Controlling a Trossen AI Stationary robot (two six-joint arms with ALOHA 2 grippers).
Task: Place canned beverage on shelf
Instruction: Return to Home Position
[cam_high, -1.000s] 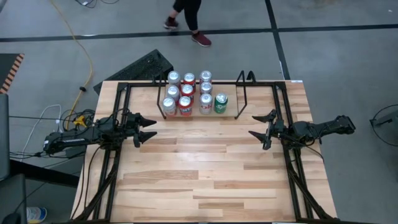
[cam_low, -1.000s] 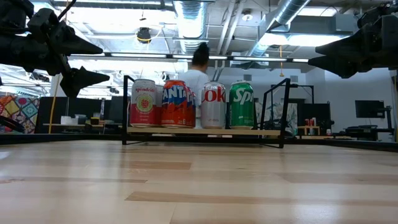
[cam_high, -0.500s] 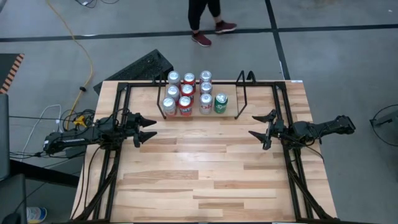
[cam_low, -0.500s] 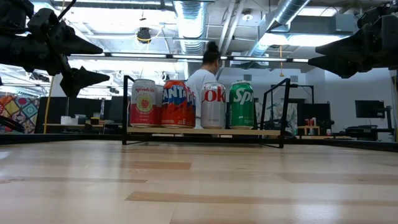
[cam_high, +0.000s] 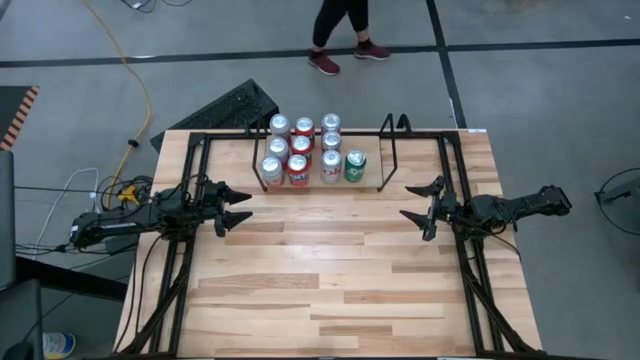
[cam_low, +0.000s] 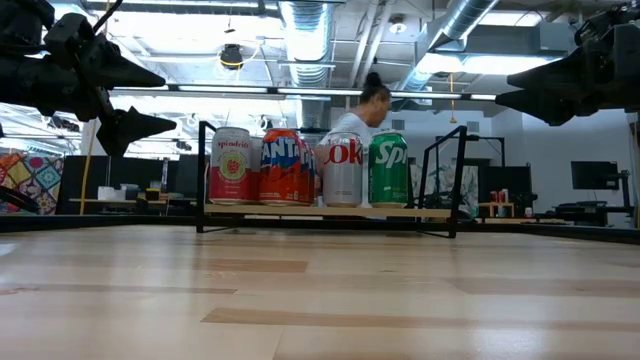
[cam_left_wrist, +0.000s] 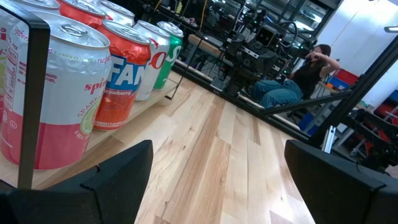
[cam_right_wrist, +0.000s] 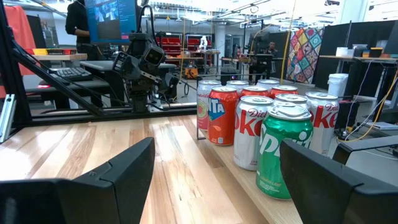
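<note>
Wood table (cam_high: 330, 270), cans on shelf (cam_high: 385, 150), both hands open

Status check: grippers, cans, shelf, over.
Left gripper and right gripper open, empty, above the table. Cans on shelf. Nothing in the way.

Lighting, as you'll see it: bright, even overhead light; ceiling fixtures (cam_low: 300, 45) flare white in the low view (grippers silhouetted black); soft shadows; nearest can (cam_left_wrist: 46, 93) looms, slightly soft.

Dark arms, pointed black fingers (cam_high: 238, 196)
</note>
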